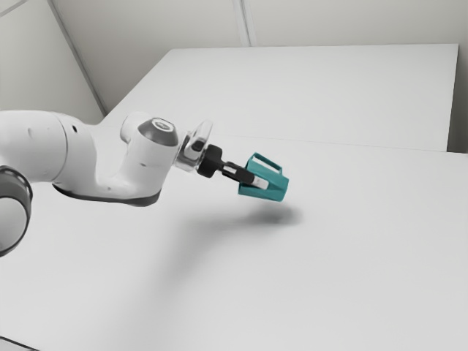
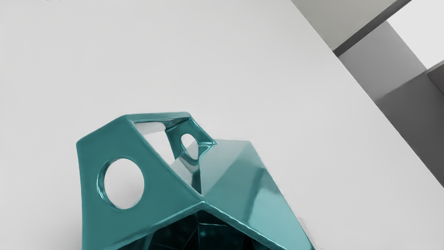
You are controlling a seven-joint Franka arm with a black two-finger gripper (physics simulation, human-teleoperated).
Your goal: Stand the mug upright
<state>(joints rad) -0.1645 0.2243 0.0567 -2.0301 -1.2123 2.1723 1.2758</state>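
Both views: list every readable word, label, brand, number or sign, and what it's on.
No readable text.
Oval emblem on the arm's joint cap: too small to read, can't tell if it holds letters.
Mug: no lettering, number or label on the faces that show.

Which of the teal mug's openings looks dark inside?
The wide, angular mouth of the mug; the two round holes in its handle look pale instead.
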